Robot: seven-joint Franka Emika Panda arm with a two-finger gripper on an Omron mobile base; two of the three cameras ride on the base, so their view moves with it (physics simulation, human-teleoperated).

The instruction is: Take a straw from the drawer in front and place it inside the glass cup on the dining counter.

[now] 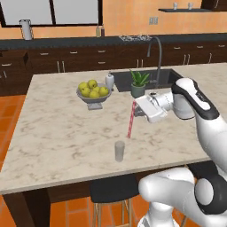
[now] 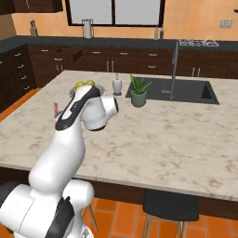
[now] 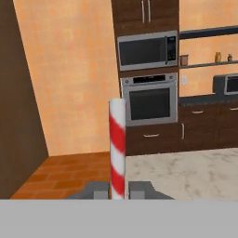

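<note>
Two fingers point(image 3: 118, 189) pinch the straw point(image 1: 131, 120) near its top, so it hangs almost upright above the worktop point(image 1: 57, 133), ready to drop into the cup point(image 1: 119, 151), which stands just below and left.

Clear glass cup point(image 1: 119, 151) on smooth, veined beige marble dining counter point(image 1: 57, 128); glossy red-and-white striped straw point(image 1: 131, 119).

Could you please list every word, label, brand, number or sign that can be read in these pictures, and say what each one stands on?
There is no readable text in these pictures.
The straw held in the shut gripper carries red and white stripes, no writing.
The soap bottle, microwave and oven show no legible label or brand.
The jars on the shelf are too small to read.
</note>
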